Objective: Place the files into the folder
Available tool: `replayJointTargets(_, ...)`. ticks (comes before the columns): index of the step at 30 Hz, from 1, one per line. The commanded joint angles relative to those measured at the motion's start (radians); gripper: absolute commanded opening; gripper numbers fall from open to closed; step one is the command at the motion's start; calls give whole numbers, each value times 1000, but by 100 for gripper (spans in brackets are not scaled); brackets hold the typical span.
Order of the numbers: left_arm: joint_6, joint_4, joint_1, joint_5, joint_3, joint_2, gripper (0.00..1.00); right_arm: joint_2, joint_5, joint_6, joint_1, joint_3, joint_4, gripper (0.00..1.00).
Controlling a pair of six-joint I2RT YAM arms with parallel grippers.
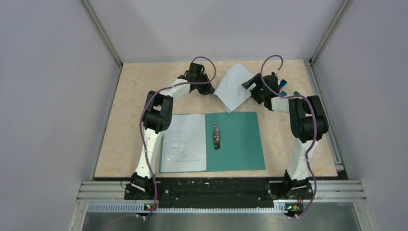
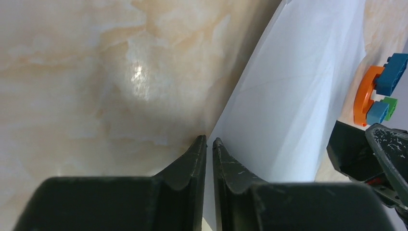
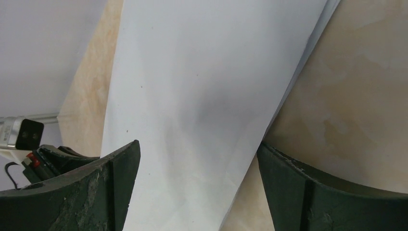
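Observation:
The teal folder [image 1: 238, 142] lies open near the front, its metal clip [image 1: 216, 136] at the spine. The printed sheet [image 1: 183, 144] lies flat on its left half. The nearly blank sheet [image 1: 233, 86] lies askew at the back; it also shows in the left wrist view [image 2: 298, 96] and the right wrist view [image 3: 202, 72]. My left gripper [image 1: 210, 86] [image 2: 210, 140] is shut on that sheet's left edge. My right gripper [image 1: 250, 84] [image 3: 198, 147] is open, its fingers straddling the sheet's right part from just above.
A multicoloured horseshoe toy [image 1: 284, 89] [image 2: 370, 94] sits just right of my right gripper near the back right. Grey walls enclose the table on the left, back and right. The arm bases stand along the front rail.

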Motion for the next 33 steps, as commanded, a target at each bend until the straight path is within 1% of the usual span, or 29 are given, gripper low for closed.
replayJointTargets(1,32,-77,-8,-43,-76,-63,16,-43,77,-121,-25,-21,-223,91)
replayJointTargets(6,38,-76,-7,-108,-156,-112,13,-66,74,-197,-49,-15,-266,91)
replayJointTargets(11,50,-100,-5,-129,-165,-129,13,-23,19,-272,-61,60,-307,91)
replayJointTargets(12,54,-97,-5,-125,-164,-131,15,-14,17,-285,-62,80,-326,91)
replayJointTargets(18,112,-88,5,-103,-122,-165,33,-24,40,-331,-63,121,-375,92)
replayJointTargets(19,127,-83,7,-94,-111,-172,36,-28,41,-338,-64,127,-405,92)
replayJointTargets(24,213,37,10,-16,-75,-174,55,-73,36,-340,-82,129,-453,93)
replayJointTargets(26,252,78,13,25,-29,-139,61,-95,19,-333,-88,118,-469,94)
replayJointTargets(28,269,82,14,69,60,-67,66,-115,-4,-315,-89,96,-479,94)
replayJointTargets(30,255,66,14,139,199,24,69,-135,-38,-285,-89,62,-472,94)
replayJointTargets(32,229,53,14,144,288,104,72,-153,-76,-246,-89,20,-448,94)
replayJointTargets(33,213,61,14,141,311,132,72,-160,-94,-225,-89,-4,-424,96)
